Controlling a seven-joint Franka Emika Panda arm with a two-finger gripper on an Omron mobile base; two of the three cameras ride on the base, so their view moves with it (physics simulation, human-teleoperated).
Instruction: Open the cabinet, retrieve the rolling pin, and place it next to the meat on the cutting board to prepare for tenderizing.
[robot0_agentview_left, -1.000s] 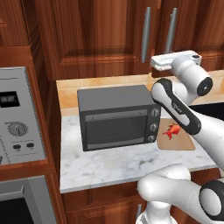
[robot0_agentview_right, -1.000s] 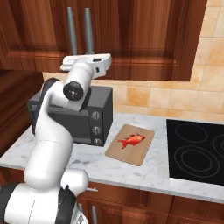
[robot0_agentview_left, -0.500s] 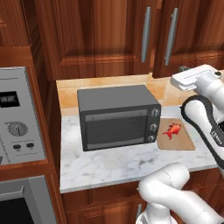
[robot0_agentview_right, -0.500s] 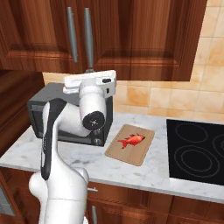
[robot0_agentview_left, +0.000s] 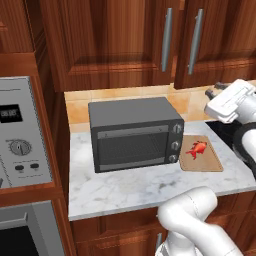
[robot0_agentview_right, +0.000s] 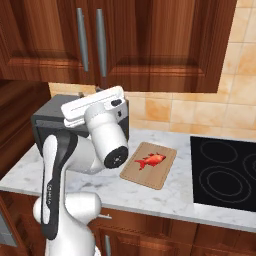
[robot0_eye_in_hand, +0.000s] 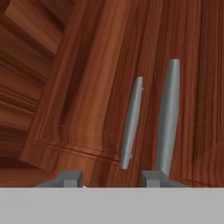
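Gripper (robot0_eye_in_hand: 109, 178) fingertips are seen apart, holding nothing, aimed at the closed reddish-brown wood wall cabinet (robot0_eye_in_hand: 96, 78), whose two silver bar handles (robot0_eye_in_hand: 168, 118) are seen just ahead.

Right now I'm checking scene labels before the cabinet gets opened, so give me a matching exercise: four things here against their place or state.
Things:
1. cabinet
2. meat
3. cutting board
4. toaster oven

Place or state:
A. lies on the cutting board
B. doors shut, on the wall
C. dark grey, left of the board
D. flat on the marble counter

Pairs: 1-B, 2-A, 3-D, 4-C
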